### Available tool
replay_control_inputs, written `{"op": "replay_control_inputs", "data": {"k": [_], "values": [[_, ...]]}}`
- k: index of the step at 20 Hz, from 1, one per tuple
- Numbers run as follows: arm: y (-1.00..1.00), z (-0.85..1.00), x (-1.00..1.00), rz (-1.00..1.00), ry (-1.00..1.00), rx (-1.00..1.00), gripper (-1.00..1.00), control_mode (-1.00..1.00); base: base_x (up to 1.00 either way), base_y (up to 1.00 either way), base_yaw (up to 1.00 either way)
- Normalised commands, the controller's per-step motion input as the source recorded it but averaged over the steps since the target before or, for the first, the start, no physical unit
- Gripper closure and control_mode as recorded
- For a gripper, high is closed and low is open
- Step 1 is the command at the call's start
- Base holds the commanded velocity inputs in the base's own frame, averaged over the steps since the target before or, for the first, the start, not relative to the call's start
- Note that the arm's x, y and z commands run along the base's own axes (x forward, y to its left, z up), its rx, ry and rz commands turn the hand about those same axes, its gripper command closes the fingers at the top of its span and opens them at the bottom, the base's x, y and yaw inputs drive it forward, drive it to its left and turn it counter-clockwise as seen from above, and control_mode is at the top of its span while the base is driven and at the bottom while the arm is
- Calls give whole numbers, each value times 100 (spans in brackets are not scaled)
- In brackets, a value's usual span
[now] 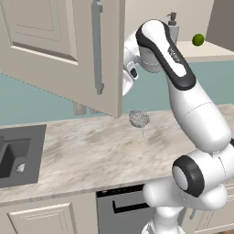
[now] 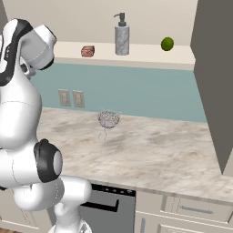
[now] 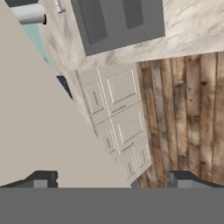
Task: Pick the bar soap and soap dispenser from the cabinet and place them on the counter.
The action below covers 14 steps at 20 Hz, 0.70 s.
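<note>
Gaping wide, end effector [image 3: 111, 179] beside open cabinet [image 1: 64, 50] door, nothing held.

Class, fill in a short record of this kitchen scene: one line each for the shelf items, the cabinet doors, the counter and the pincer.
shelf items: bar soap, soap dispenser and lime, standing apart in a row
cabinet: doors open
left door: swung out in front of the arm
counter: wire-mesh ball near the wall; sink at one end
pincer: open, holding nothing, beside the door
</note>
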Motion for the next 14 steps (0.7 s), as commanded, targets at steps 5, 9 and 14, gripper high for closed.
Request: {"op": "replay_control_inputs", "data": {"k": [5,9,14], "values": [[38,0,0,6,2,13,-100,-100,0,0,0],[46,-1,-4,6,4,9,-100,-100,0,0,0],[49,0,-13,5,4,5,-100,-100,0,0,0]]}}
